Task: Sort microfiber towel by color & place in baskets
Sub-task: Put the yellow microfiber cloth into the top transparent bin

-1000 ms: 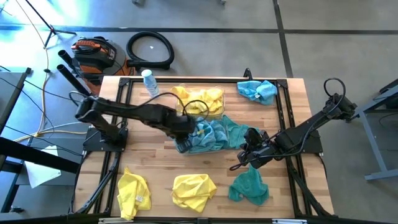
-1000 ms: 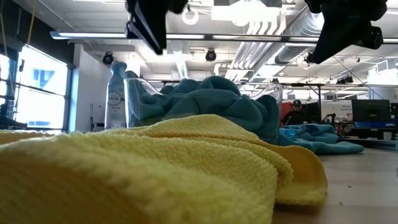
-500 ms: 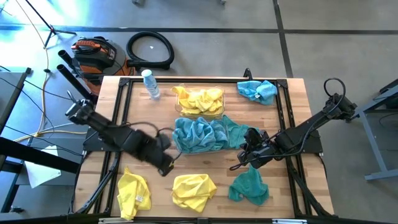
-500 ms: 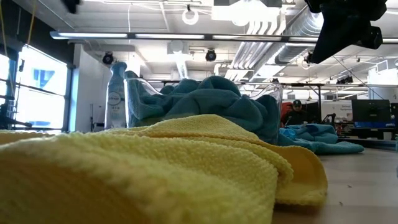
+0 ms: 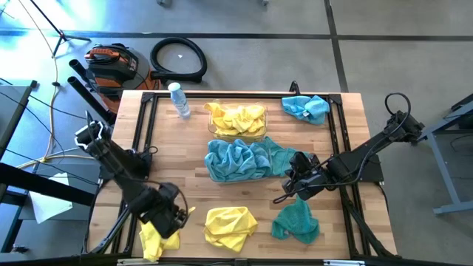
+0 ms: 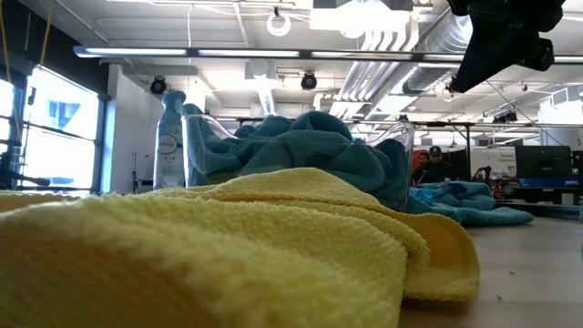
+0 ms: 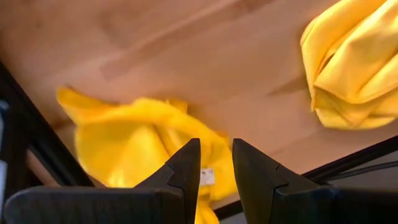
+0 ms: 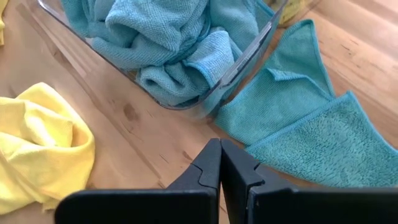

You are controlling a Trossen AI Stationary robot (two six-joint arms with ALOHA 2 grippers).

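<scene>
1. Left gripper (image 5: 177,216) hangs over the near-left corner of the wooden table (image 5: 177,155), well above a crumpled yellow towel (image 5: 151,235) lying there. In its wrist view the two dark fingers (image 7: 186,167) stand a narrow gap apart with nothing between them; the yellow cloth (image 7: 134,137) lies below and beyond the tips.
2. Right gripper (image 5: 290,189) hangs right of table centre, between the teal-filled basket and a loose teal towel (image 5: 297,222) at the near-right. Fingers (image 8: 210,167) pressed together, holding nothing.
3. Teal basket (image 5: 209,171) at table centre: clear plastic, heaped with teal towels (image 5: 240,159); one teal cloth (image 5: 284,159) lies spread on the table at the basket's right side, touching it. Right wrist view shows the clear rim (image 8: 252,46) and the flat cloth (image 8: 298,130) beside it.
4. Yellow basket (image 5: 213,130) just beyond the teal one, holding yellow towels (image 5: 238,118).
5. Loose cloths: second yellow towel (image 5: 229,225) near-centre; light-blue towel (image 5: 304,106) far-right corner.
6. Clear bottle (image 5: 178,99) stands far-left of the baskets.
7. Low view: yellow towel (image 6: 228,246) fills the foreground, teal heap (image 6: 310,146) behind.
</scene>
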